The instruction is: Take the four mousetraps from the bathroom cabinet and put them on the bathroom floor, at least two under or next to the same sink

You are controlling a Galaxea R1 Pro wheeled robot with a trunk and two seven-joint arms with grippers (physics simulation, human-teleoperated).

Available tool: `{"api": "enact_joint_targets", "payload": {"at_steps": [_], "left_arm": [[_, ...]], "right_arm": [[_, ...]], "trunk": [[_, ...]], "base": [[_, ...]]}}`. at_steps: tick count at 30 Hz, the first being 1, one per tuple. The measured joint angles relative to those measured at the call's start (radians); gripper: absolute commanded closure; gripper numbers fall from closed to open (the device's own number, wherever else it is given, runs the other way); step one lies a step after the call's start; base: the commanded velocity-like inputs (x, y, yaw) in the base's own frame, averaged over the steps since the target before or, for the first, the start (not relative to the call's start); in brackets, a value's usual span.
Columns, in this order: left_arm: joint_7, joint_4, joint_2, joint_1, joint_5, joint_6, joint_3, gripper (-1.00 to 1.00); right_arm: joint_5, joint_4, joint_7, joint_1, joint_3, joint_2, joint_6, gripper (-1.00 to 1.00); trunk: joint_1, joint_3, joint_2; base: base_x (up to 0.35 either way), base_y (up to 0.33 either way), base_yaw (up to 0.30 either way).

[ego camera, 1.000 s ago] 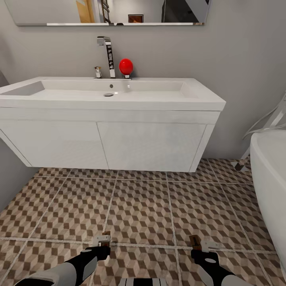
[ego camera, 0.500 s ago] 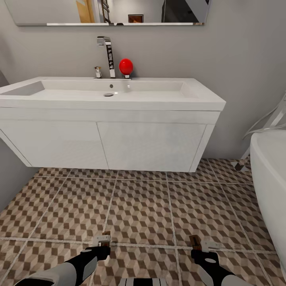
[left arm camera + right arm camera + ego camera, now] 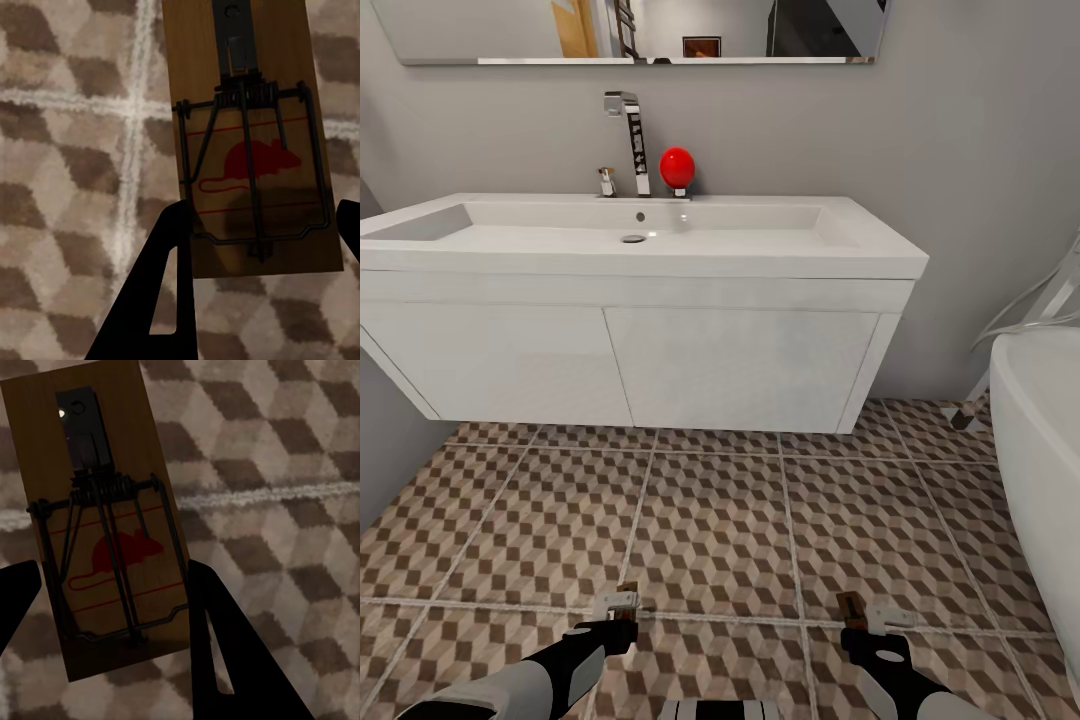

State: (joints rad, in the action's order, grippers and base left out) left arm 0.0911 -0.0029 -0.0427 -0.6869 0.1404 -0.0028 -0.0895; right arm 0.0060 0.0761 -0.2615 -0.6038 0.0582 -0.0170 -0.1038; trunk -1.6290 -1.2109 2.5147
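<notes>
Both pincers, left [image 3: 622,603] and right [image 3: 860,612], each clamp a mousetrap [image 3: 251,142] [image 3: 101,521] by its edges over the cube-patterned bathroom floor [image 3: 710,520]; best carry them forward and lower them flat beside the white vanity sink [image 3: 640,240] before letting go

Bare bathroom floor [image 3: 710,520] is lying open ahead. The bathroom sink [image 3: 660,240] vanity [image 3: 740,365] is hanging clear of the tiles, leaving a low gap beneath. A white bathtub [image 3: 1040,450] is crowding the right side; grey wall [image 3: 385,450] is closing the left.
</notes>
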Motion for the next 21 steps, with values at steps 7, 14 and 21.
{"api": "enact_joint_targets", "payload": {"at_steps": [7,14,21], "left_arm": [[-0.002,0.000,0.000,0.000,0.000,0.000,0.000,1.00],[-0.004,0.001,0.000,0.000,0.001,0.000,0.000,1.00],[-0.005,0.000,0.000,0.000,0.000,-0.001,0.000,1.00]], "right_arm": [[0.000,0.000,0.000,0.000,0.000,0.000,0.000,1.00],[0.000,0.000,0.000,0.000,-0.001,0.000,0.000,1.00],[0.000,0.000,0.000,0.000,-0.001,0.000,-0.001,1.00]], "trunk": [[0.000,0.000,0.000],[0.000,0.000,0.000],[0.000,0.000,0.000]], "base": [[0.000,0.000,0.000],[0.011,0.000,0.000],[0.164,0.000,0.000]]}}
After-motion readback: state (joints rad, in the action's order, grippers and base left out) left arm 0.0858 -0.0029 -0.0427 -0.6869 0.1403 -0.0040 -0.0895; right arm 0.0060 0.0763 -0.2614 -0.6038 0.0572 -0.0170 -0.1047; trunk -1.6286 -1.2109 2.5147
